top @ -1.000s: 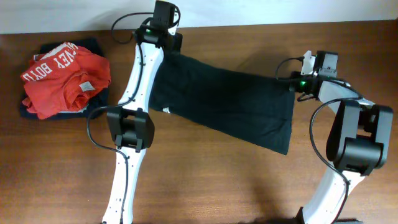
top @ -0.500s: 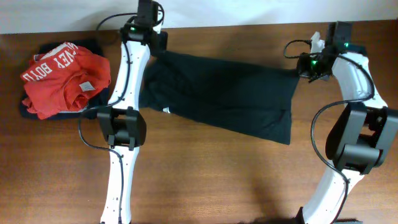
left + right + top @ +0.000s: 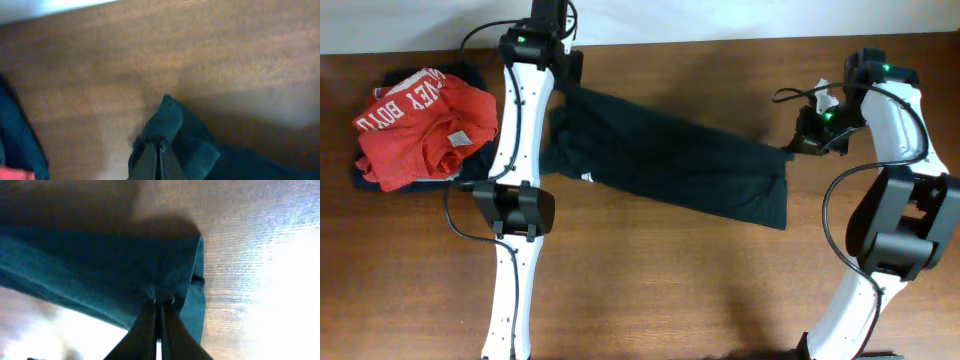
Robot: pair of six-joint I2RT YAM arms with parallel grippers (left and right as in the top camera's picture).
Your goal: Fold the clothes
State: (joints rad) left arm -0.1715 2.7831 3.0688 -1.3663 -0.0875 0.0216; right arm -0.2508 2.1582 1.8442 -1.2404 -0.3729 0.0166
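The black garment (image 3: 670,160) is stretched across the wooden table between my two grippers, with a small white tag (image 3: 587,178) on its near left edge. My left gripper (image 3: 570,88) is shut on the garment's far left corner (image 3: 165,122), which bunches up above the fingertips (image 3: 161,145). My right gripper (image 3: 795,142) is shut on the garment's right edge (image 3: 100,260), with the cloth pinched at the fingertips (image 3: 160,300) and hanging taut above the table.
An orange-red shirt with white lettering (image 3: 425,125) lies crumpled on a navy-blue garment (image 3: 460,72) at the far left of the table. The navy cloth shows at the left edge of the left wrist view (image 3: 17,145). A white wall runs along the far table edge.
My right gripper has moved nearer, pulling the garment's right edge down. My left gripper has shifted slightly left with its corner. The garment now looks narrower and more stretched.
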